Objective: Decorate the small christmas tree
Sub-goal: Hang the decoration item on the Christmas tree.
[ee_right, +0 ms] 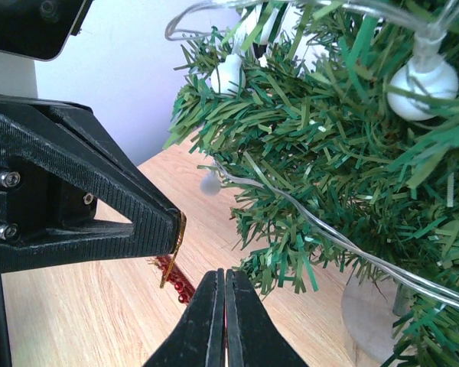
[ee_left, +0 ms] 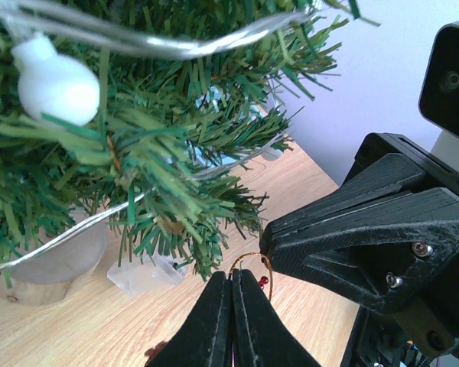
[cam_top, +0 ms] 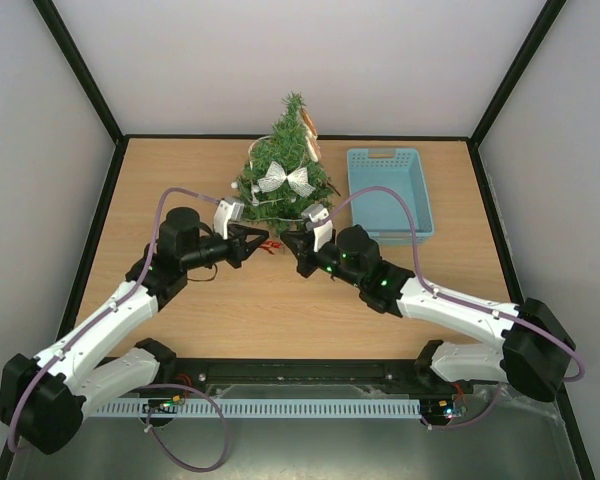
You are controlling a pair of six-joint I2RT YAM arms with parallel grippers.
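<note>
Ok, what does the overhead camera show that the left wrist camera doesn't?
Only overhead: the whole blue basket right of the tree, and the silver bow on it. Only the left wrist: a white bulb, the tree's clear base, and a thin gold loop at the left gripper tips. Both: the tree, the wooden table, and the left gripper and right gripper shut, tips meeting beside the lowest branches.

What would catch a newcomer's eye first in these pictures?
The small dark green christmas tree with a silver bow stands centre, far back. In front of it, the left end effector and right end effector meet, both shut, the left one on a tiny red-and-gold ornament. A light blue plastic basket sits right of the tree.
</note>
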